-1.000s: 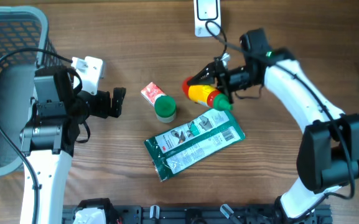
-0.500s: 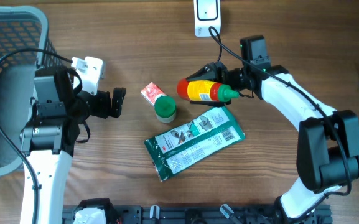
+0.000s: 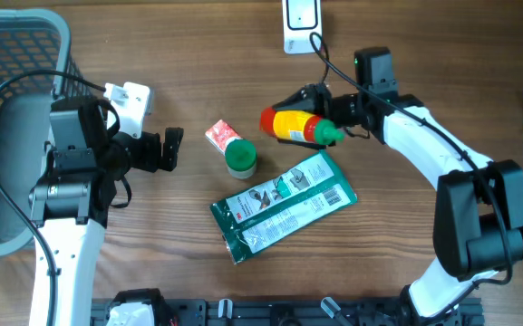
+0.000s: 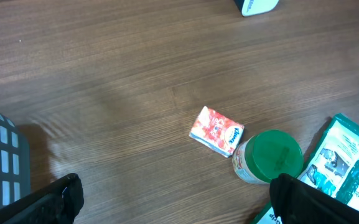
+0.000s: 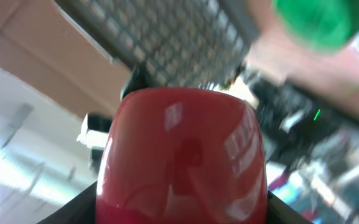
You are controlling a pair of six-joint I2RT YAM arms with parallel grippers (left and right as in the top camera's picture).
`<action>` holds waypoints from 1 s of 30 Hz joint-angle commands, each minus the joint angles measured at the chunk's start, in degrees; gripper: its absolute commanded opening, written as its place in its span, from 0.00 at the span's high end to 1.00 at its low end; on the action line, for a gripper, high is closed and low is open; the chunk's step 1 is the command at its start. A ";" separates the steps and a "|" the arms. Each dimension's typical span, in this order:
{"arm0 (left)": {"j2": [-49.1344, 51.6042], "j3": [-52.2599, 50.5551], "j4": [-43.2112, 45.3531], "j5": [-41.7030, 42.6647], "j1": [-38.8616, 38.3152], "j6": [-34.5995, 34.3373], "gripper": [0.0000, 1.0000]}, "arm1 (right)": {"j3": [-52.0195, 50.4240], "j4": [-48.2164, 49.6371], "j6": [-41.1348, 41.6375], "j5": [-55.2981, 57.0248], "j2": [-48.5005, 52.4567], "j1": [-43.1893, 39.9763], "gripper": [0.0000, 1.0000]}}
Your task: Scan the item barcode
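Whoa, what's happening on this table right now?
The right arm has its jaws closed on a red-and-yellow bottle, holding it on its side near a white device that may be the scanner. The left arm hangs idle beside a grey basket, jaws open. A green packet, a green-lidded jar and a small red pack lie on the table.

Brown wood-grain table (image 3: 198, 54), even light

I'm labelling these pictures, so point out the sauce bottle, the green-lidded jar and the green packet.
sauce bottle (image 3: 287, 126): overhead view, on its yellow body.
green-lidded jar (image 4: 272, 154): left wrist view, on the middle of its lid.
green packet (image 3: 284, 206): overhead view, on the middle of its printed face.
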 commanded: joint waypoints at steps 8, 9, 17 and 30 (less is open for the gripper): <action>0.28 -0.37 0.13 1.07 0.31 -0.52 0.00 | 0.02 -9.53 -25.07 28.15 -0.44 -0.22 0.58; 0.28 -0.37 0.13 1.07 0.31 -0.52 0.00 | 0.07 -10.88 -25.14 29.90 -0.55 -0.26 0.59; 0.28 -0.37 0.13 1.07 0.31 -0.50 0.00 | 0.37 -22.60 -25.03 42.62 -8.37 -2.73 0.62; 0.28 -0.37 0.11 1.07 0.31 -0.52 0.00 | 2.12 -49.29 -12.66 74.60 -24.87 -4.33 0.62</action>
